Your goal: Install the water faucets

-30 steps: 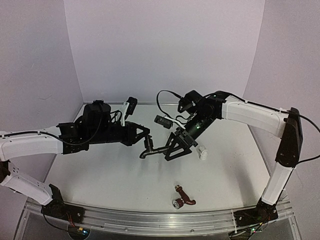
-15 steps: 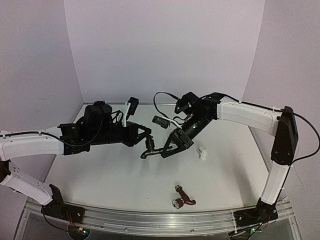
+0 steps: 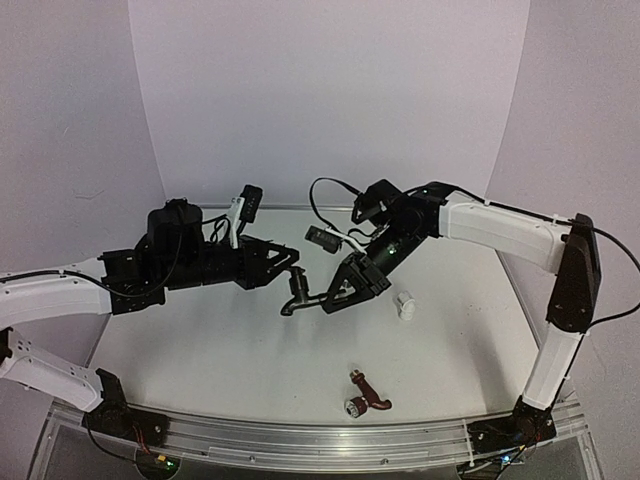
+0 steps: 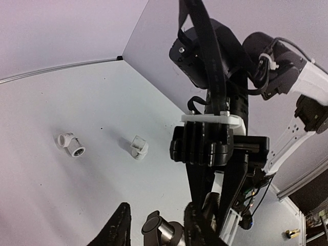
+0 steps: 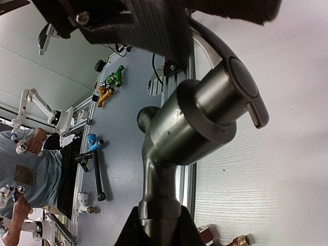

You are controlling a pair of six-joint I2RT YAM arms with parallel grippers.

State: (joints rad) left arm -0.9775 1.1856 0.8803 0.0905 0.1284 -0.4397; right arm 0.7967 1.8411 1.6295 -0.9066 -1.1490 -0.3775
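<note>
The dark grey faucet (image 3: 296,293) hangs above the middle of the table between the two arms. My right gripper (image 3: 335,297) is shut on its threaded hex end, which the right wrist view shows clamped between the fingers (image 5: 128,233) below the faucet's body (image 5: 200,118). My left gripper (image 3: 285,268) stands open, its two fingers on either side of the faucet's round cap (image 4: 154,225), and a gap shows at the left finger (image 4: 120,225). The reddish-brown faucet (image 3: 367,395) lies on the table near the front edge, apart from both grippers.
A white elbow fitting (image 3: 404,304) lies right of the right gripper. The left wrist view shows it (image 4: 138,147) and a second white fitting (image 4: 70,145) farther off. An aluminium rail (image 3: 300,445) runs along the near edge. Walls enclose the back and sides.
My right gripper moved in and shut on the dark faucet's threaded end. My left gripper then opened its jaws off the faucet, and the left arm drew back slightly to the left.
</note>
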